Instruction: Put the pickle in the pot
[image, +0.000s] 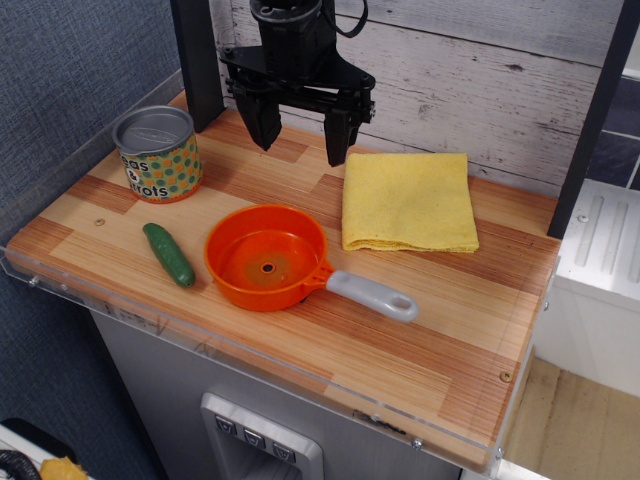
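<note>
The pickle (169, 254) is a small dark green toy lying flat on the wooden table, just left of the pot. The pot (266, 257) is a shallow bright orange pan with a small centre hole; its light grey looped handle (372, 296) points to the right front. It holds nothing. My gripper (302, 140) hangs open and empty above the back of the table, behind the pot and well away from the pickle. Its two black fingers (264, 122) point down, spread apart.
A silver-lidded can with coloured dots (158, 153) stands at the back left. A folded yellow cloth (408, 201) lies right of the gripper, behind the pan handle. A black post (198, 62) stands at the back left. The table's front edge (300, 375) has a clear plastic lip.
</note>
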